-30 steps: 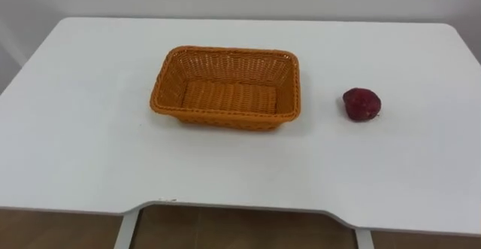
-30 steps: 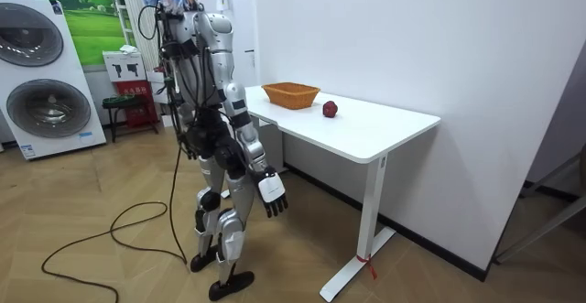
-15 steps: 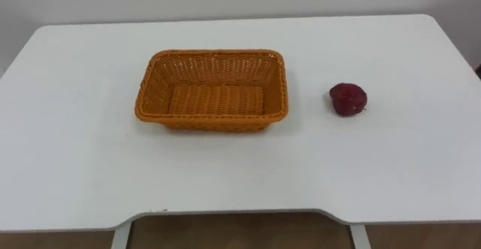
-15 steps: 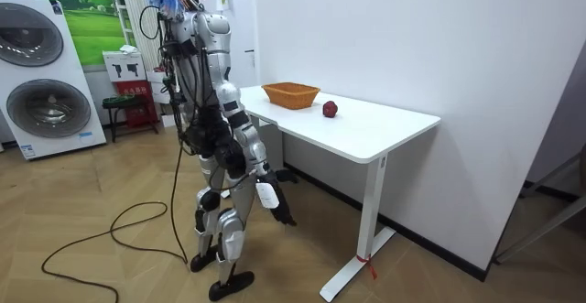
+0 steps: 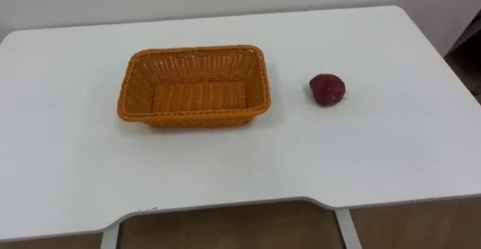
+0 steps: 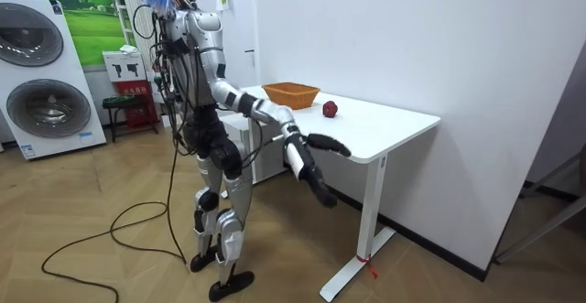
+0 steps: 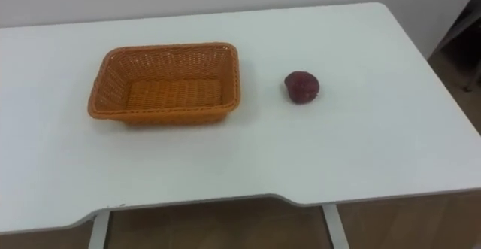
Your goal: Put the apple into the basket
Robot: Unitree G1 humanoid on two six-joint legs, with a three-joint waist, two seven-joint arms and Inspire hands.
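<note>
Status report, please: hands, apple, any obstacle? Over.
Left hand, right hand open, empty, only right held forward before table. Apple on table, right of wicker basket. Nothing in the way.

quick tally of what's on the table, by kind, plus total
wicker basket: 1
apple: 1
Total on the white table: 2
</note>
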